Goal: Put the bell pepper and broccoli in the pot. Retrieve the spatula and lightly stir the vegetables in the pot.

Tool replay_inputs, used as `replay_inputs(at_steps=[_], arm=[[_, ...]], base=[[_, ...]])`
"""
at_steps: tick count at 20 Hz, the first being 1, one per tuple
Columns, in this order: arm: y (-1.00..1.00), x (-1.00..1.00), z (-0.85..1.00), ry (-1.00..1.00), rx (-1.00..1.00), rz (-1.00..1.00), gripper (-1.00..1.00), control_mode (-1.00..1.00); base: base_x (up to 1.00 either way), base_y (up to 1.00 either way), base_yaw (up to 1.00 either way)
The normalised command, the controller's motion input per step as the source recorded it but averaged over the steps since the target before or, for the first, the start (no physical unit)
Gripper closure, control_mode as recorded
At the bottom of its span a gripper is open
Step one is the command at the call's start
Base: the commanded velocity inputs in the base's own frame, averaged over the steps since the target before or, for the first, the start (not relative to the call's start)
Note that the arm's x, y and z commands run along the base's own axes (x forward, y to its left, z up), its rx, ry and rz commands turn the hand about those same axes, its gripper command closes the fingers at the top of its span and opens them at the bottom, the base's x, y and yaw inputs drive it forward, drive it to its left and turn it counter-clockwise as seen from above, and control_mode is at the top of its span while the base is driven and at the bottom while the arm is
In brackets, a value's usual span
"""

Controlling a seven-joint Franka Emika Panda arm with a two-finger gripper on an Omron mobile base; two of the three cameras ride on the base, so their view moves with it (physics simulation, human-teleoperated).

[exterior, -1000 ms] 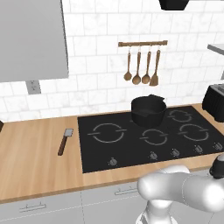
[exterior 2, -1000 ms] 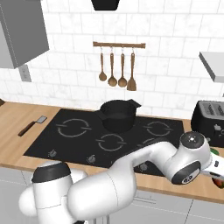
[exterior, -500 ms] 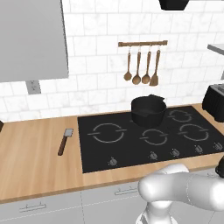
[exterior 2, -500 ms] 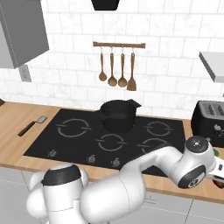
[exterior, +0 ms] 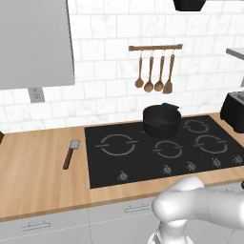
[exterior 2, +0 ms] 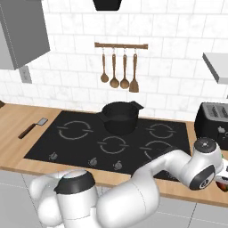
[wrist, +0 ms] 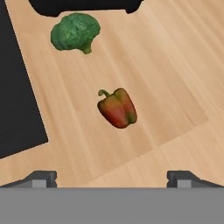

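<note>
Hand view: gripper (wrist: 111,177) spread wide, nothing between the tips, both fingertips (wrist: 41,178) low at the frame's bottom. Bell pepper (wrist: 117,108) lies on its side on the wooden counter (wrist: 175,87), above and roughly centred between the two tips, apart from them, no contact. Broccoli (wrist: 75,32) sits further up and to the left of the pepper, well apart from it, near the edge of a dark object at the top of the frame. Black cooktop (wrist: 17,109) runs along the left side of this view. Left base view: pot (exterior: 162,121) stands on a rear burner of the cooktop (exterior: 143,157); spatula (exterior: 69,153) lies flat on the counter just left of the cooktop, blade toward the wall. Right base view: arm reaches down past the counter's right end, beside a toaster (exterior 2: 213,126); pot (exterior 2: 119,117) at the back of the cooktop, spatula (exterior 2: 32,128) far left.
</note>
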Motion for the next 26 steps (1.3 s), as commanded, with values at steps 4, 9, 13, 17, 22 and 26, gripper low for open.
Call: replay_inputs(at_steps=[4,9,13,17,22,26], arm=[[-0.02,0.14,-0.12,0.00,0.00,0.01,-1.00,-1.00],[-0.04,0.09,-0.14,0.00,0.00,0.01,-1.00,-1.00],[-0.15,0.07,-0.16,0.00,0.00,0.01,-1.00,-1.00],[-0.14,0.09,-0.04,0.00,0.00,0.02,-1.00,-1.00],[-0.12,0.15,0.00,0.00,0.00,0.01,-1.00,-1.00],[-0.15,0.14,0.00,0.00,0.00,0.01,-1.00,-1.00]], base=[[0.00,0.00,0.00],[0.00,0.00,0.00],[0.00,0.00,0.00],[0.00,0.00,0.00],[0.00,0.00,0.00],[0.00,0.00,0.00]])
